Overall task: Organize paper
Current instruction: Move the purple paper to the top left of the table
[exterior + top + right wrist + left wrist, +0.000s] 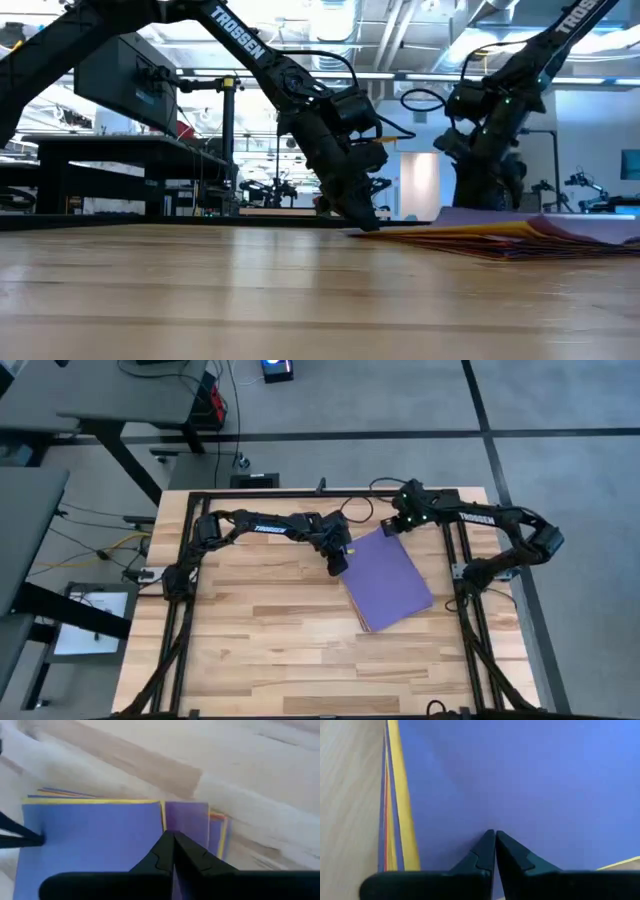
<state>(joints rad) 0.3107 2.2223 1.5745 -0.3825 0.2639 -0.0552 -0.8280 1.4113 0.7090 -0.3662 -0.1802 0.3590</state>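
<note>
The paper (pixel 390 582) is a stack lying flat on the wooden table, right of centre, with a purple sheet on top. Yellow, orange and blue edges (pixel 400 795) fan out from under it. In the low view the paper (pixel 540 235) is a thin layered pile. My left gripper (pixel 338 566) is shut, at the stack's left corner. My right gripper (pixel 391 526) is shut, at the stack's far corner. In both wrist views the shut fingers point onto the purple sheet (pixel 95 840). My left gripper sets its shut fingertips (pixel 495 836) on the top purple sheet (pixel 495 815) near the stack's left corner. It slants down from the table's left; the stack lies flat. My right gripper sets its shut fingertips (pixel 172 837) on the purple sheet near its far edge (pixel 186 817), slanting down from the far side.
A black frame (pixel 300 493) runs along the table's far edge and down both sides, carrying the arm bases. Bare wood (pixel 270 650) lies to the near and left of the stack. Dark tables (pixel 100 400) stand beyond the far left.
</note>
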